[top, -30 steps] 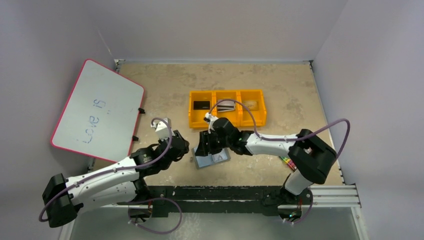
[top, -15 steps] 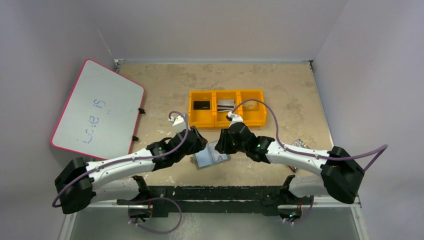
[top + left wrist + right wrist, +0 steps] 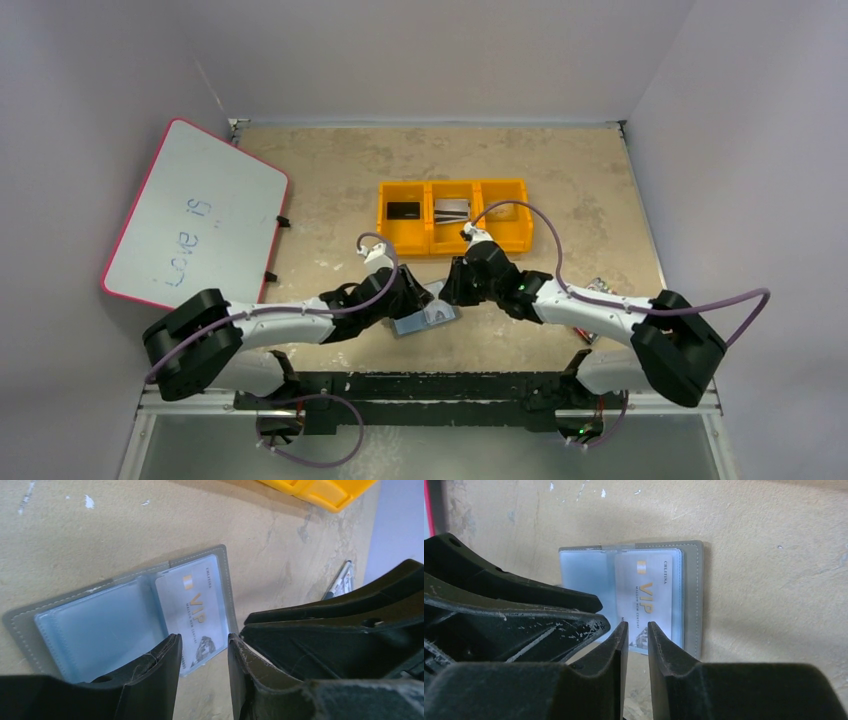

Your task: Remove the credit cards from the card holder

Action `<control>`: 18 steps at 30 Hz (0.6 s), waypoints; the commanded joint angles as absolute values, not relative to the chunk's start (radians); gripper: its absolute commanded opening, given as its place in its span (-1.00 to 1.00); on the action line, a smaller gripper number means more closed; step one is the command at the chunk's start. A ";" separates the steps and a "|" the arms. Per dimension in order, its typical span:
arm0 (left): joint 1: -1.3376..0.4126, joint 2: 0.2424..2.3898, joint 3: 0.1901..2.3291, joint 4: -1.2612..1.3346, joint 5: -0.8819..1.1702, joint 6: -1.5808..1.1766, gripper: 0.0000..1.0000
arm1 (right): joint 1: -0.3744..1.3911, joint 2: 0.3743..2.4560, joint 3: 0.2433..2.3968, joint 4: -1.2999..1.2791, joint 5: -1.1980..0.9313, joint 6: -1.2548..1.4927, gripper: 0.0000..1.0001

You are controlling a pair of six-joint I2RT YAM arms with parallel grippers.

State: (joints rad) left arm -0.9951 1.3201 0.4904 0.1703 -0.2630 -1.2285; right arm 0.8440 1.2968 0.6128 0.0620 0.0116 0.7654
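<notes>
Judged at the final extraction. Found holder (image 3: pixel 125 625) open flat on surface between both arms, one VIP card (image 3: pixel 200 610) sitting in a pocket; saw nothing in the other. Noted left fingers (image 3: pixel 160 660) narrowly parted and right fingers (image 3: pixel 664 645) almost together at card's edge, gripping nothing visible. Next: pinch that edge, slide out. Recorded tray (image 3: pixel 455 246) holding black card (image 3: pixel 403 210), silver card (image 3: pixel 452 210) and pale card (image 3: pixel 503 210), one per compartment.

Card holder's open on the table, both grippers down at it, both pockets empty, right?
Not quite. The card holder does lie open on the table, with the left gripper and right gripper down at it, but only one pocket is empty. The other holds a pale VIP card, as the left wrist view shows.
</notes>
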 commanded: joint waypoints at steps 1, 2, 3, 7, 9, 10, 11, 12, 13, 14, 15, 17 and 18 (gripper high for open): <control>-0.997 1.349 0.480 0.279 -0.233 -1.259 -0.23 | 0.828 1.336 0.604 0.120 -0.041 0.741 -0.53; -0.996 1.355 0.481 0.273 -0.232 -1.258 -0.23 | 0.828 1.347 0.605 0.119 -0.043 0.739 -0.53; -0.996 1.359 0.476 0.272 -0.230 -1.260 -0.23 | 0.828 1.359 0.607 0.116 -0.043 0.737 -0.53; -1.002 1.349 0.443 0.280 -0.240 -1.278 -0.23 | 0.828 1.395 0.606 0.100 -0.040 0.731 -0.52; -1.005 1.342 0.428 0.277 -0.245 -1.280 -0.21 | 0.828 1.414 0.603 0.101 -0.051 0.721 -0.51; -1.005 1.341 0.426 0.271 -0.248 -1.278 -0.21 | 0.828 1.428 0.605 0.097 -0.051 0.718 -0.52; -1.005 1.344 0.425 0.267 -0.249 -1.274 -0.20 | 0.828 1.437 0.605 0.090 -0.044 0.715 -0.52; -1.006 1.350 0.426 0.263 -0.248 -1.271 -0.20 | 0.828 1.443 0.604 0.080 -0.030 0.719 -0.52; -1.006 1.356 0.428 0.263 -0.245 -1.271 -0.20 | 0.827 1.450 0.601 0.075 -0.020 0.722 -0.53; -1.007 1.363 0.427 0.268 -0.243 -1.271 -0.20 | 0.828 1.456 0.598 0.072 -0.011 0.726 -0.54; -1.010 1.371 0.427 0.275 -0.243 -1.272 -0.20 | 0.828 1.462 0.598 0.065 0.002 0.729 -0.55; -1.014 1.388 0.424 0.295 -0.240 -1.275 -0.20 | 0.827 1.473 0.597 0.068 0.050 0.731 -0.56; -1.015 1.395 0.423 0.304 -0.238 -1.276 -0.20 | 0.828 1.481 0.597 0.072 0.060 0.731 -0.56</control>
